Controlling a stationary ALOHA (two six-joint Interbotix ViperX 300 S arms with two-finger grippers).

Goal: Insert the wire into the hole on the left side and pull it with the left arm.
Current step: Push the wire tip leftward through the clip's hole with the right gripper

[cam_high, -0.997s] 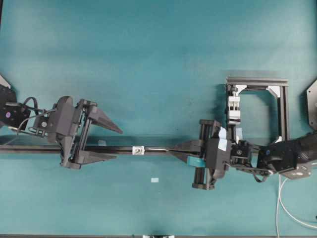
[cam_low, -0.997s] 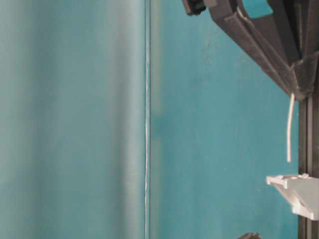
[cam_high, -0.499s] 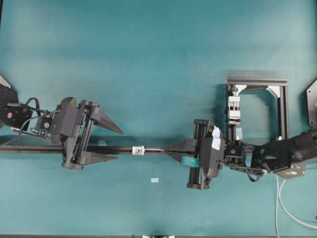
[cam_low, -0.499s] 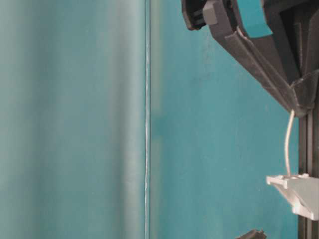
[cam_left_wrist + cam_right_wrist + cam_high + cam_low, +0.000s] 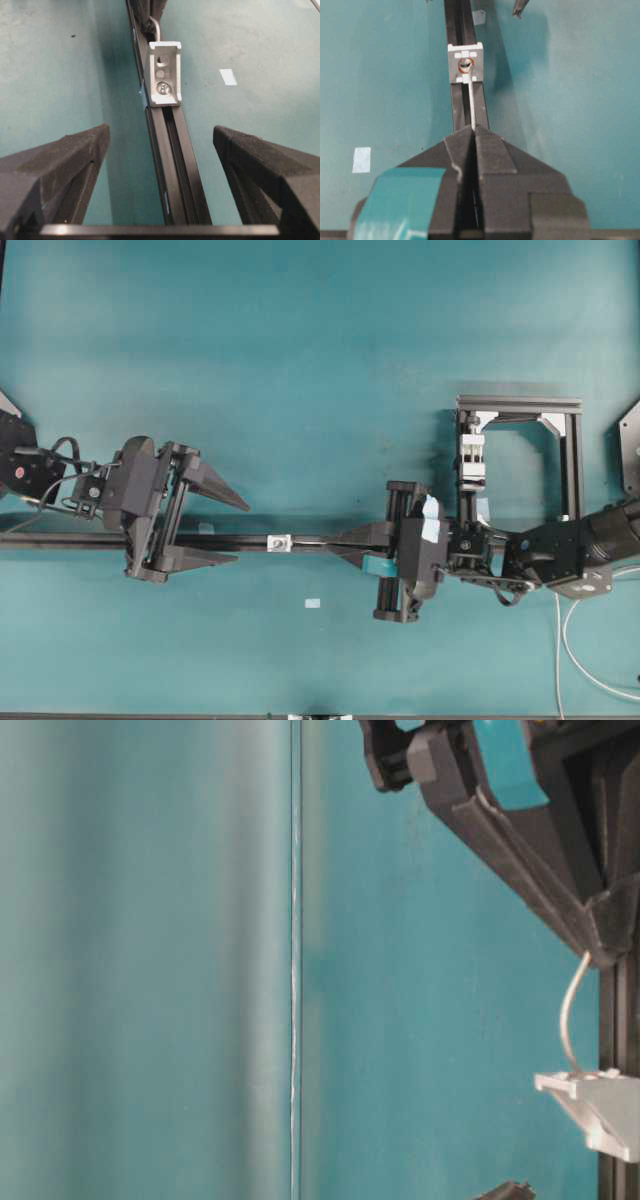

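Observation:
The wire [image 5: 471,102], thin and pale, is pinched at the fingertips of my right gripper [image 5: 473,129], which is shut on it. The wire runs to the hole [image 5: 465,63] in the small silver block [image 5: 465,68] on the black rail. From table level the wire [image 5: 566,1020] bows sideways, its end meeting the block [image 5: 600,1105]. In the overhead view the right gripper [image 5: 335,540] sits just right of the block [image 5: 279,542]. My left gripper [image 5: 240,533] stands open left of it, its fingers astride the rail. In the left wrist view the left gripper [image 5: 161,134] faces the block [image 5: 164,75], with the wire [image 5: 156,27] curving behind it.
A black rail [image 5: 100,540] runs across the table under both grippers. A metal frame [image 5: 520,405] with a white ribbed clip [image 5: 471,462] stands at the right. A pale blue tape scrap [image 5: 313,603] lies below the block. White cables [image 5: 575,660] trail at the lower right.
My right gripper has moved left toward the block with the wire. The wire's end has reached the block and the wire now bows. The left gripper has shifted only slightly.

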